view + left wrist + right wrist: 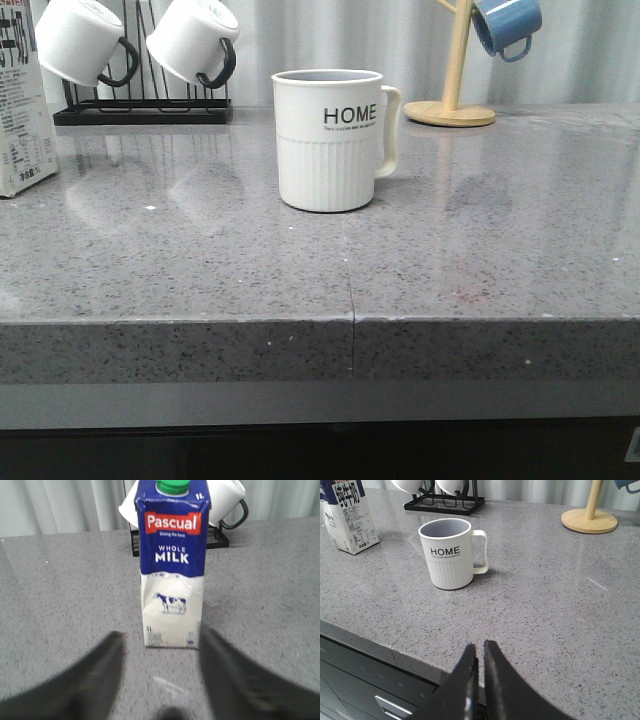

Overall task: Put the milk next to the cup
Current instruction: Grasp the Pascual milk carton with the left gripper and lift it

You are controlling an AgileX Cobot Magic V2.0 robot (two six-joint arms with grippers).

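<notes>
The milk carton [172, 565] stands upright, white with a dark blue top reading "WHOLE MILK" and a green cap. It shows at the far left edge of the front view [22, 110] and in the right wrist view [349, 517]. My left gripper [160, 637] is open, its fingers short of the carton's base, one to each side, not touching. The cream "HOME" cup [328, 140] stands mid-counter, handle to the right, also in the right wrist view [449, 552]. My right gripper [480, 647] is shut and empty over the counter's front edge, well short of the cup.
A black rack [145, 105] with two white black-handled mugs [190, 40] stands at the back left. A wooden mug tree [452, 100] with a blue mug [507, 25] stands at the back right. The grey stone counter [480, 260] has a seam down its middle.
</notes>
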